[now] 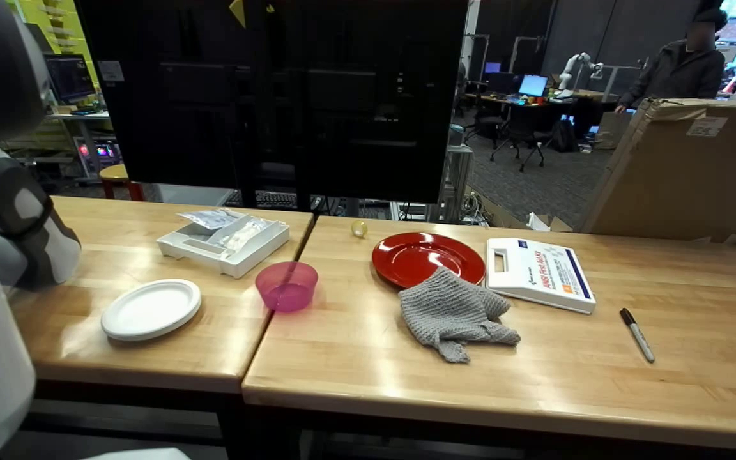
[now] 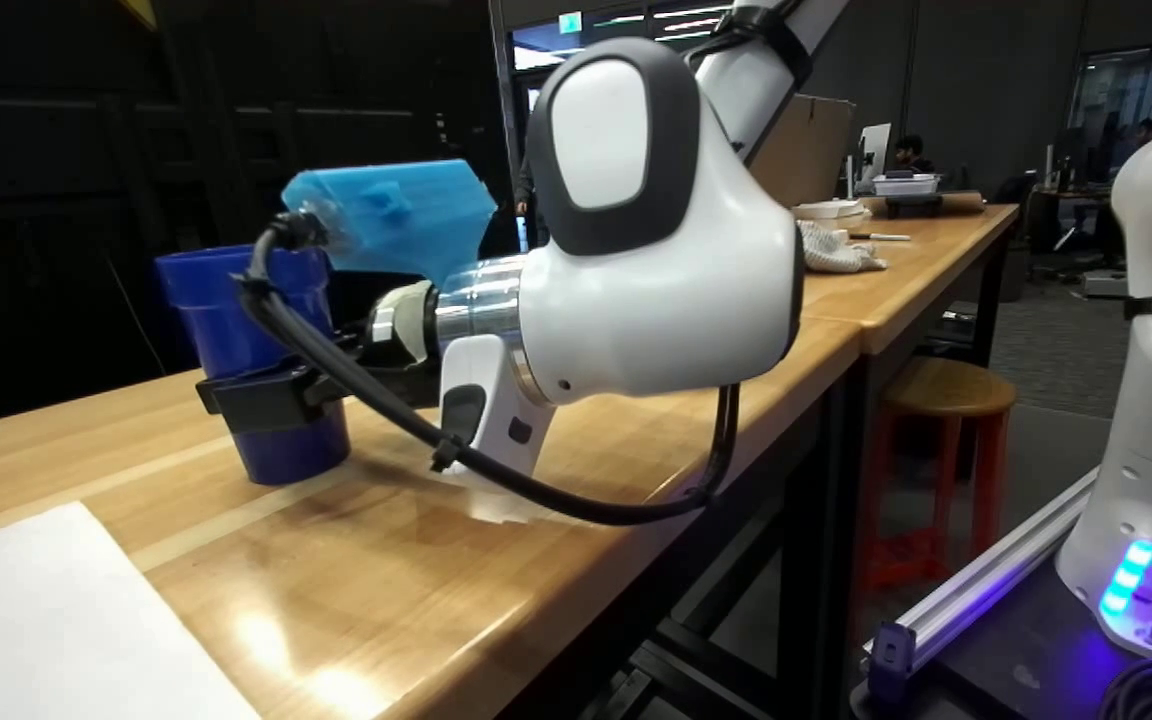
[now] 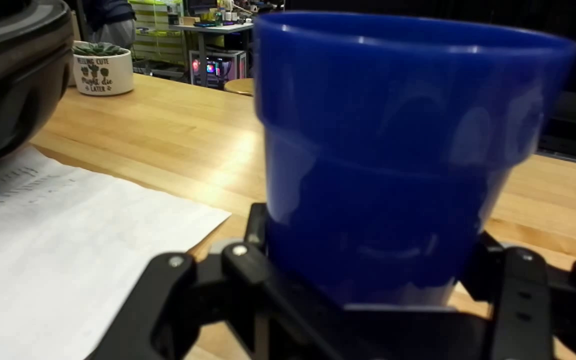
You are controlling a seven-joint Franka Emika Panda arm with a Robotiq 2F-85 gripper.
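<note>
Claw [image 3: 371, 234] has blue cup [image 3: 393, 150] gripped; wht. paper [image 3: 83, 245] on desk [image 3: 178, 115] nr. claw, potted succulent [image 3: 104, 75] farther off.

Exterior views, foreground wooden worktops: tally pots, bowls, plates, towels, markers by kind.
Pots: 1, blue flared plastic pot in the black gripper
Bowls: 1, translucent pink bowl
Plates: 2 showing, round white plate (possibly stacked), glossy round red plate
Towels: 1, grey knitted towel
Markers: 1, black-capped grey marker
Total: 6 showing
</note>
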